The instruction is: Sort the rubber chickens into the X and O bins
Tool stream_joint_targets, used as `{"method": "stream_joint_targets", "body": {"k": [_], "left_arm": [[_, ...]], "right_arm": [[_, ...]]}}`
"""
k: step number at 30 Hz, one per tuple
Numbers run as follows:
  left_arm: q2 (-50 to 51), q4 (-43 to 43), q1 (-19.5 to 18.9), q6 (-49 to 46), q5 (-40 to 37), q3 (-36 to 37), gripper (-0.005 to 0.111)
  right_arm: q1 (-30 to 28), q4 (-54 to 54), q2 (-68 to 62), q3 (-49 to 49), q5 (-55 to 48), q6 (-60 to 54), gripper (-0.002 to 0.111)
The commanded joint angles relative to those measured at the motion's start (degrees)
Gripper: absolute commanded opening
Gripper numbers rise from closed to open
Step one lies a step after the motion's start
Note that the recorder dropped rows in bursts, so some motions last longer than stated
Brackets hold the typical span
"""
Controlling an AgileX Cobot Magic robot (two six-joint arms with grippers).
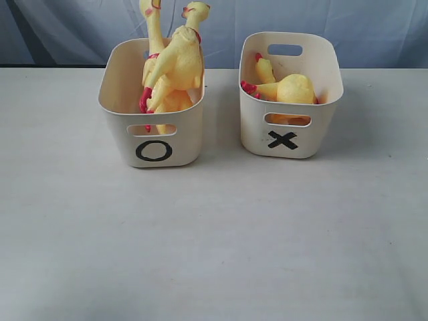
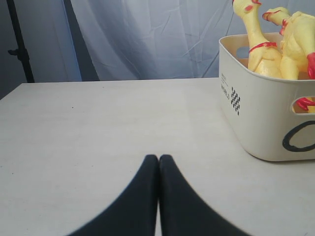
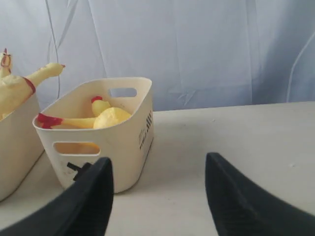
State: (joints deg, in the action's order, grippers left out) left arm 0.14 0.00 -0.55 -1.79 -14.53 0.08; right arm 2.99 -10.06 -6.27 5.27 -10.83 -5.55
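Your 2 bins sit side by side near the far edge of the surface point(image 1: 214, 234), with a small gap between them. The O bin point(image 1: 180, 144) is left of the middle and the X bin point(image 1: 257, 134) is right of the middle. Each shows its black letter on the wall that faces the near edge.

The O bin is stuffed with chickens point(image 1: 175, 63). 2 long necks poke up above its rim, and a bit of red shows through the front slot. They are piled up, so you cannot count the bodies for sure. The X bin holds 1 chicken point(image 1: 294, 88). It lies low inside, with its red feet toward the O bin.

Your left gripper point(image 2: 158, 160) is held well above the surface, apart from the O bin, on the side toward the left edge. Its 2 black fingers point(image 2: 142, 196) are pressed tight together with nothing between them. Your right gripper point(image 3: 157, 164) is high up too, apart from the X bin, on the side toward the right edge. Its fingers point(image 3: 88, 196) are about half open and hold nothing.

A pale blue cloth point(image 1: 374, 27) hangs behind the far edge.
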Motion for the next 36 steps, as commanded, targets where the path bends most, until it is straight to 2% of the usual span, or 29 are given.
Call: {"method": "stream_joint_targets", "body": {"k": [1, 3, 11, 17, 22, 36], "left_arm": [[-0.14, 0.0, 0.12, 0.24, 0.61, -0.08, 0.0], [-0.14, 0.0, 0.12, 0.24, 0.61, -0.08, 0.0], [-0.14, 0.0, 0.12, 0.24, 0.61, -0.08, 0.0], [-0.14, 0.0, 0.12, 0.24, 0.61, -0.08, 0.0], [-0.14, 0.0, 0.12, 0.24, 0.61, -0.08, 0.0], [-0.14, 0.0, 0.12, 0.24, 0.61, -0.08, 0.0]], "right_arm": [[-0.22, -0.4, 5.93, -5.27, 2.72, 0.26, 0.053], [-0.22, 1.89, 6.27, -5.27, -2.57, 0.26, 0.053], [-0.34, 6.01, 6.27, -5.27, -10.03, 0.26, 0.053], [-0.34, 7.16, 6.27, -5.27, -9.93, 0.37, 0.053], [-0.34, 12.82, 6.27, -5.27, -9.9, 7.17, 0.053], [-0.34, 12.94, 6.27, -5.27, -9.9, 5.2, 0.053]]}}
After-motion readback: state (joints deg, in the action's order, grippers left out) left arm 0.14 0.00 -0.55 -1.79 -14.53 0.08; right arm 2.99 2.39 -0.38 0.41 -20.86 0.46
